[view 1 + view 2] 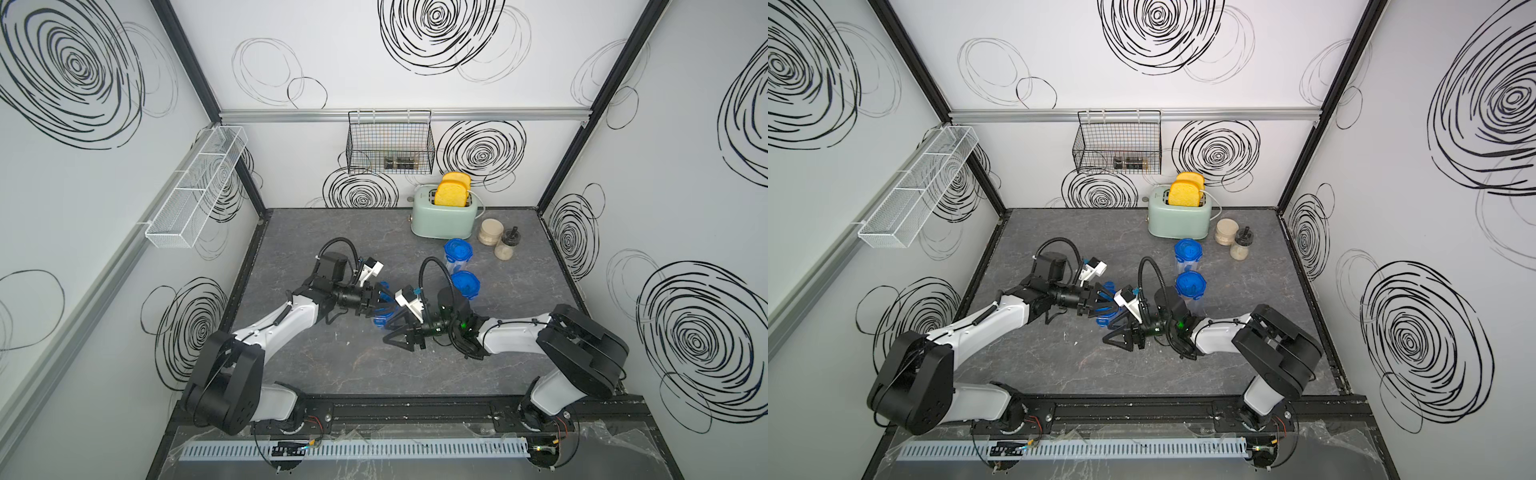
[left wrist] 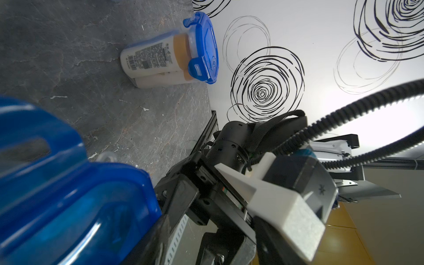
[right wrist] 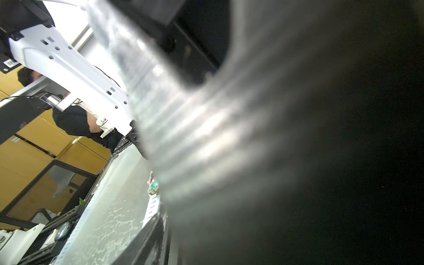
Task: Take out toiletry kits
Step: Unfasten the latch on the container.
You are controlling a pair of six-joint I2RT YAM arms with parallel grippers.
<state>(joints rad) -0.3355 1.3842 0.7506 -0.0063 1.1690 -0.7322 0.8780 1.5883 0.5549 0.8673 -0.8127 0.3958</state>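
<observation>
Low over the middle of the table, a clear container with a blue clip lid (image 1: 381,323) (image 1: 1103,322) hangs between my two grippers. My left gripper (image 1: 380,303) (image 1: 1106,302) is shut on the lid, which fills the near corner of the left wrist view (image 2: 57,183). My right gripper (image 1: 395,330) (image 1: 1115,330) reaches in from the other side. Its jaws stand apart beside the clear ribbed body (image 3: 195,137), which blocks the right wrist view, so contact is hidden. Toiletry kits show as cream bottles with tan caps (image 2: 146,57) inside a standing closed container (image 1: 465,284).
A second blue-lidded container (image 1: 457,251) stands behind that one. A mint toaster with bread (image 1: 444,216) and two beige-filled jars (image 1: 490,232) (image 1: 508,247) sit at the back right. A black wire basket (image 1: 390,143) and a white mesh shelf (image 1: 195,191) hang on the walls.
</observation>
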